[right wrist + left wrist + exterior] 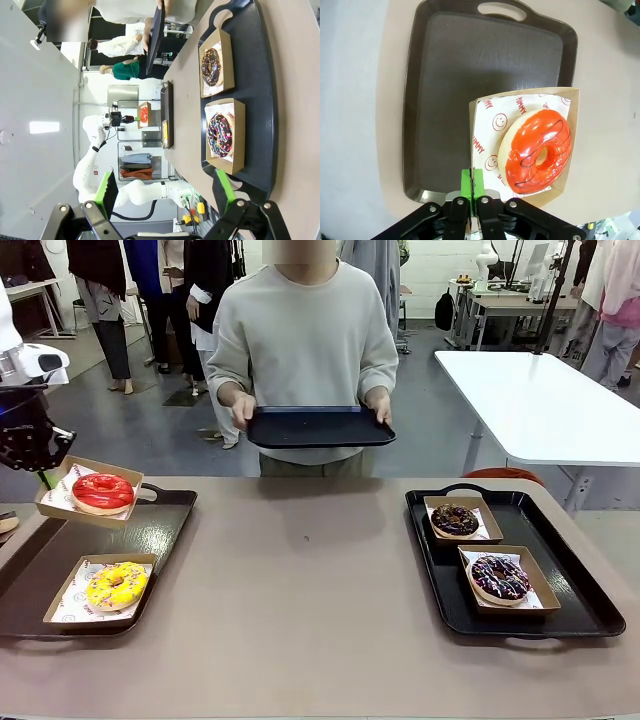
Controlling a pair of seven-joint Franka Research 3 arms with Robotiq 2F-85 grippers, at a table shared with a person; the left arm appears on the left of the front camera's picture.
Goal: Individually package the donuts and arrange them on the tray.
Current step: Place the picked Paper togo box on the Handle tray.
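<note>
**Aloft: red donut in its box above the left tray**

Now the left gripper [475, 186] has its jaws pinched tight on the edge of a cardboard box [62, 502] carrying the red-iced donut [102, 492], lifted over the left tray [160, 530]. On that tray the yellow donut [116, 586] sits boxed. The right gripper [167, 192] hangs with jaws wide apart, gripping nothing, off to the side of the right tray [560, 625], where the chocolate donut [455, 520] and the purple-brown sprinkled donut [499, 578] lie in boxes. Across the tabletop [310, 610], a person holds a third tray [320, 427].
</note>
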